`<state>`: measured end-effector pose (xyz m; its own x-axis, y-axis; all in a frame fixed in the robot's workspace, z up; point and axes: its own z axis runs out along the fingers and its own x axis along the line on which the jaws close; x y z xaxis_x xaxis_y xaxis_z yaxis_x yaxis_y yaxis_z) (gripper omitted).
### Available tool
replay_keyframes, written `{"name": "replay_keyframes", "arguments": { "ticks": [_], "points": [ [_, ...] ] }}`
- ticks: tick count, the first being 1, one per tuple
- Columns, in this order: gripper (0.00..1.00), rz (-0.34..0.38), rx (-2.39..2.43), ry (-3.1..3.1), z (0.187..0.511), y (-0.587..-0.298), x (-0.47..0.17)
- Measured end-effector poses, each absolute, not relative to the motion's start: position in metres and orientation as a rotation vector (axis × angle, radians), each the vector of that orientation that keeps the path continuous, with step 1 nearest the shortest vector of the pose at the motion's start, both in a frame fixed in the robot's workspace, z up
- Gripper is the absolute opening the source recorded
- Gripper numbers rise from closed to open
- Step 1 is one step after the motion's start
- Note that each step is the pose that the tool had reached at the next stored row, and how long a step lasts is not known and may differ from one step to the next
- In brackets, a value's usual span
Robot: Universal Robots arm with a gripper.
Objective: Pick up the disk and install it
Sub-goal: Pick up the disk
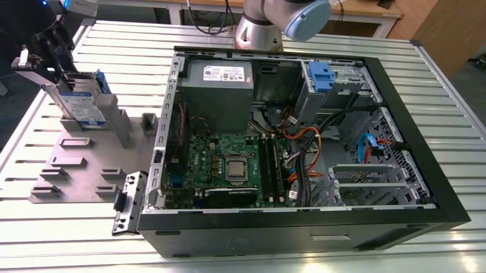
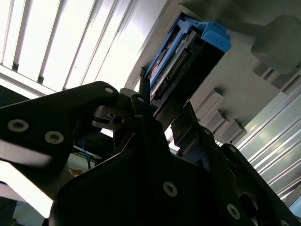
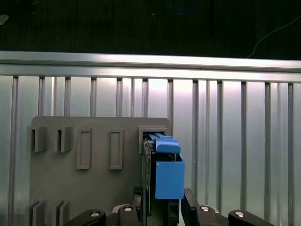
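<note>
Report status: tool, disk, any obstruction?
Tool shut on the disk. Disk upright at the grey fixture, outside the open computer case. No obstruction seen.

Bright and even in the exterior view, soft shadows only. In the second wrist view, strong white glare on the table (image 2: pixel 70 42) slats beyond the gripper (image 2: pixel 162 110); dark and a bit fuzzy on the gripper's own body. In the first wrist view, gentle shine ahead, black past the table.

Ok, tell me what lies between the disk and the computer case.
Exterior view: a tall grey post and a shorter grey block on the fixture plate stand between the disk and computer case.
</note>
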<state>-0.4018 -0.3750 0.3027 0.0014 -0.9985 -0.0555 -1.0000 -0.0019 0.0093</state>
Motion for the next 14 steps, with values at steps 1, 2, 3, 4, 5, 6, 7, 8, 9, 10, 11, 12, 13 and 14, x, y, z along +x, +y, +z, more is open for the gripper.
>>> {"name": "replay_keyframes", "arguments": {
  "ticks": [1, 2, 3, 4, 5, 6, 7, 8, 9, 10, 11, 12, 13, 14],
  "points": [
    [0.45, 0.071, -2.200, 2.196, 0.3028, -0.3750, -0.4019],
    [0.45, 0.071, -2.200, 2.196, 0.3027, -0.3750, -0.4019],
    [0.45, 0.071, -2.200, 2.196, 0.3026, -0.3750, -0.4017],
    [0.45, 0.072, -2.200, 2.196, 0.3025, -0.3751, -0.4007],
    [0.45, 0.074, -2.201, 2.197, 0.3025, -0.3751, -0.3995],
    [0.45, 0.075, -2.201, 2.198, 0.3027, -0.3751, -0.3987],
    [0.45, 0.075, -2.201, 2.198, 0.3026, -0.3750, -0.3985],
    [0.45, 0.076, -2.201, 2.198, 0.3026, -0.3750, -0.3982],
    [0.45, 0.076, -2.201, 2.198, 0.3026, -0.3751, -0.3979],
    [0.45, 0.076, -2.201, 2.198, 0.3027, -0.3751, -0.3978],
    [0.45, 0.076, -2.201, 2.198, 0.3026, -0.3751, -0.3978],
    [0.45, 0.076, -2.202, 2.198, 0.3027, -0.3751, -0.3978],
    [0.45, 0.076, -2.201, 2.198, 0.3027, -0.3751, -0.3978],
    [0.45, 0.076, -2.201, 2.198, 0.3027, -0.3751, -0.3978]
  ]
}}
